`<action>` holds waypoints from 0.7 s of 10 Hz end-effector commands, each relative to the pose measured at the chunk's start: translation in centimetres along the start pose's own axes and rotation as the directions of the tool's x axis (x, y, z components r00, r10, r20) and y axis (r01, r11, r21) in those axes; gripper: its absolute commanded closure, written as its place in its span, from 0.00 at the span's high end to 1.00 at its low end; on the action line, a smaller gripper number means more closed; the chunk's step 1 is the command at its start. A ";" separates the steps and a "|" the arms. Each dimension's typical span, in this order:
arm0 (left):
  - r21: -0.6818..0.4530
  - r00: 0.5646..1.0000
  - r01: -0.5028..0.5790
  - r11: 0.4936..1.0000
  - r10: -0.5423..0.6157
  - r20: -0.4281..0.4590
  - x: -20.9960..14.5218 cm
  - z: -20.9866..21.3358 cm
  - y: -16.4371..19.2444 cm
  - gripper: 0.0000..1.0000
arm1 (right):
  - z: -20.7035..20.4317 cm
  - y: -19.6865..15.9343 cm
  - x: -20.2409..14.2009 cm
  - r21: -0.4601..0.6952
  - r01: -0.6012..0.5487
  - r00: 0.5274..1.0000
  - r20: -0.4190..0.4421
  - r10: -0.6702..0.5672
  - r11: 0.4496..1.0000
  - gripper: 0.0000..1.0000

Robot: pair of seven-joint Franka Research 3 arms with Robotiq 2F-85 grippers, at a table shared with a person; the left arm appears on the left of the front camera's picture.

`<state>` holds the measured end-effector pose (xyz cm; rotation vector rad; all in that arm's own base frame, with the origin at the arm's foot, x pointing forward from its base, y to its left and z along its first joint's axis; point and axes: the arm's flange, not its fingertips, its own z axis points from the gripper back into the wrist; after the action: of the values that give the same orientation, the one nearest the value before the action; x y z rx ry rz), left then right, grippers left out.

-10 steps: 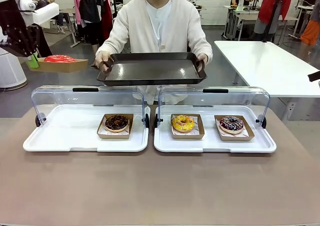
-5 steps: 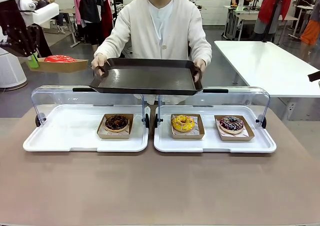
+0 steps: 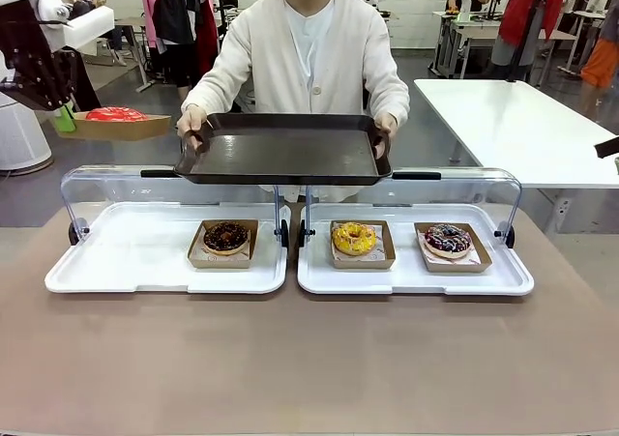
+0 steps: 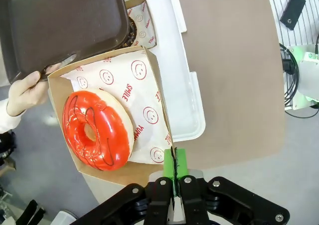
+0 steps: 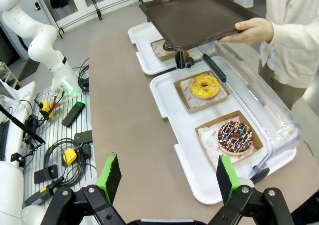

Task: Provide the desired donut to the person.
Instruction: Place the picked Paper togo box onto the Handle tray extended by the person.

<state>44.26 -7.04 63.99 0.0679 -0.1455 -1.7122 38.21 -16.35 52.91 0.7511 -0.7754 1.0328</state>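
Red donut (image 4: pixel 97 130): in an open cardboard box (image 4: pixel 149 75), raised off the table.
Left gripper (image 4: pixel 174 160): pinched on the box's near rim; donut at 10 o'clock from the jaws.
Serving tray (image 3: pixel 285 151): held by the person (image 3: pixel 309 49), close at 3 o'clock of the box in the front view; long axis 9–3; left arm nearer.
Right gripper (image 5: pixel 168 177): spread wide, nothing held.
Liner (image 4: pixel 134 85): "SMILE" and smiley faces printed in red.

Bright, even indoor light; sharp focus, wide-angle wrist distortion.

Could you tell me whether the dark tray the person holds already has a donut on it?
No, the tray is bare; the red donut sits in its box, off the tray.
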 end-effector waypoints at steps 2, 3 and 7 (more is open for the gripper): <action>0.068 0.999 0.048 0.997 -0.049 0.008 3.9 1.2 -2.1 0.01 | -0.1 0.1 0.1 0.003 -0.002 1.000 0.015 0.002 1.000 1.00; 0.080 0.996 0.085 0.993 -0.086 0.001 5.7 2.2 -0.9 0.01 | -0.1 0.1 0.1 0.003 -0.002 1.000 0.015 0.002 1.000 1.00; 0.122 0.987 0.146 0.982 -0.137 -0.080 12.9 0.7 3.5 0.01 | -0.1 0.1 0.1 0.003 -0.002 1.000 0.015 0.002 1.000 1.00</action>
<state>43.78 -19.63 66.18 0.1914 -0.2219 -1.8651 38.23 -16.30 52.94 0.7505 -0.7748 1.0341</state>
